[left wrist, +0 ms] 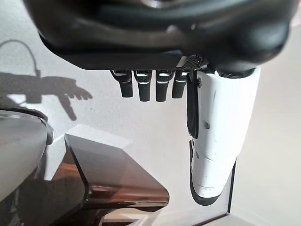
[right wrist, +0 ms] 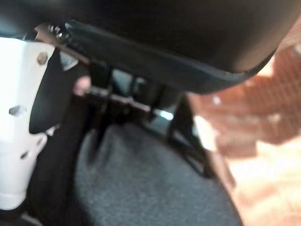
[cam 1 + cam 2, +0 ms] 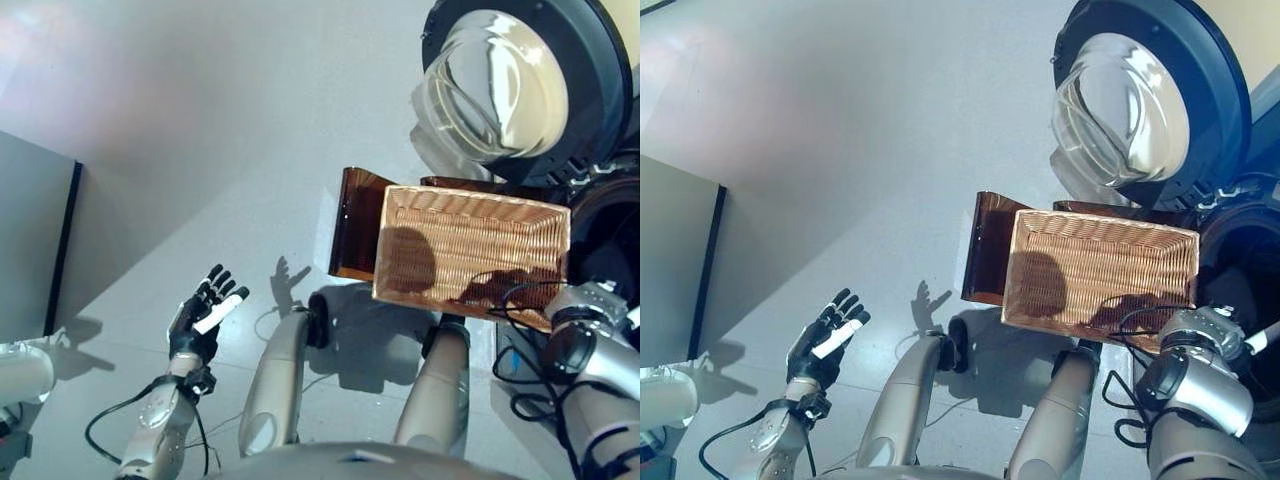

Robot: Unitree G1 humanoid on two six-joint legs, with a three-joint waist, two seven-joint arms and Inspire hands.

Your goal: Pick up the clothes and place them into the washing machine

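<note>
The washing machine's round door (image 3: 500, 90) stands open at the upper right, with the dark drum opening (image 3: 610, 230) below it. A wicker basket (image 3: 470, 240) sits in front of the machine and shows no clothes inside. My right arm reaches past the basket's near corner toward the drum opening. In the right wrist view my right hand (image 2: 164, 37) hangs over a dark grey speckled surface (image 2: 150, 188), possibly cloth; whether the fingers grip it is unclear. My left hand (image 3: 205, 310) floats open and empty above the floor at the lower left.
The basket rests on a brown translucent stand (image 3: 355, 225). A grey panel with a dark edge (image 3: 30, 240) stands at the far left, and a white rounded object (image 3: 20, 375) lies below it. Pale floor spreads across the middle.
</note>
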